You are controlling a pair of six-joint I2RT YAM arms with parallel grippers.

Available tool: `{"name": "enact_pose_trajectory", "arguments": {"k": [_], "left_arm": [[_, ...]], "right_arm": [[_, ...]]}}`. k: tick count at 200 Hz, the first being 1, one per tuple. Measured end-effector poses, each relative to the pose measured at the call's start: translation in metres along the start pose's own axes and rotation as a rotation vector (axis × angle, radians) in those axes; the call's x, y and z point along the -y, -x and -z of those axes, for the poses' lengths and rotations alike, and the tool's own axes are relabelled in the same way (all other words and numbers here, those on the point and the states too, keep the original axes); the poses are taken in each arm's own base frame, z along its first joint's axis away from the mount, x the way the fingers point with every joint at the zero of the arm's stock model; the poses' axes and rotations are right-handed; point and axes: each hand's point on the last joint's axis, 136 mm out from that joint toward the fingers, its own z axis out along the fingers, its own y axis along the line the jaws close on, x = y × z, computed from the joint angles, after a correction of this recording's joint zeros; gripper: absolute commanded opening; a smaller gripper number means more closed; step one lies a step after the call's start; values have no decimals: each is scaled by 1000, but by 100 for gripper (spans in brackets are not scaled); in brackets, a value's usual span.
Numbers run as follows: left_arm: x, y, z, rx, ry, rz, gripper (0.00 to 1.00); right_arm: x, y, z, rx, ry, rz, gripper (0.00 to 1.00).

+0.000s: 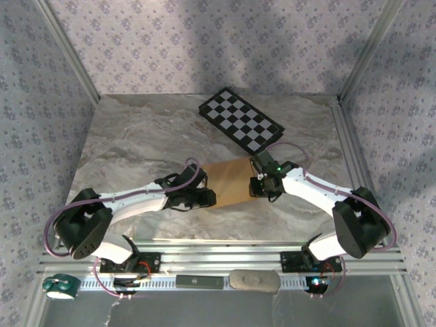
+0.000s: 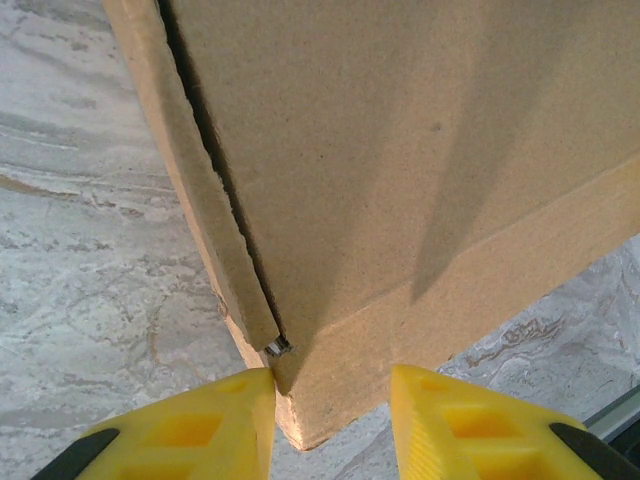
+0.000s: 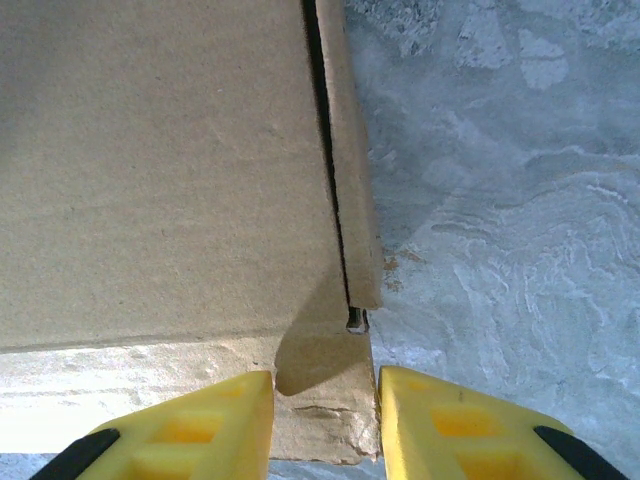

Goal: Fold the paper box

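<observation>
- The paper box (image 1: 228, 182), plain tan cardboard, lies around the middle of the marbled bench (image 1: 136, 136), a little nearer the near edge, between the two arms.
- The left gripper (image 1: 206, 197) meets the box's near-left corner. In the left wrist view its yellow fingertips (image 2: 200, 430) straddle that corner, one touching a side flap's edge. Whether they pinch the card cannot be told.
- The right gripper (image 1: 259, 185) is at the box's right side. In the right wrist view both its fingers (image 3: 440, 430) stand part open about the corner, not clamped on the card.
- A narrow side flap stands slightly apart from the main panel in both wrist views.
- A black-and-white checkered board (image 1: 240, 119) lies flat towards the far edge, just beyond the box.
</observation>
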Motion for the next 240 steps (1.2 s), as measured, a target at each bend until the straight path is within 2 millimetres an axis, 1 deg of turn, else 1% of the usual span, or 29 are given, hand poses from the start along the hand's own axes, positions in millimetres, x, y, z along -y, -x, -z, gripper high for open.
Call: {"name": "enact_pose_trajectory", "arguments": {"k": [76, 124, 144, 240], "left_arm": [[-7, -3, -6, 15, -6, -3, 31], [-7, -1, -8, 38, -26, -12, 28], [-7, 0, -8, 44, -27, -13, 26], [-9, 4, -6, 71, -15, -30, 23]], "right_arm": [[0, 0, 0, -2, 3, -1, 35], [0, 0, 0, -3, 3, -1, 35], [0, -1, 0, -4, 2, -1, 35], [0, -2, -2, -11, -2, -1, 35]]}}
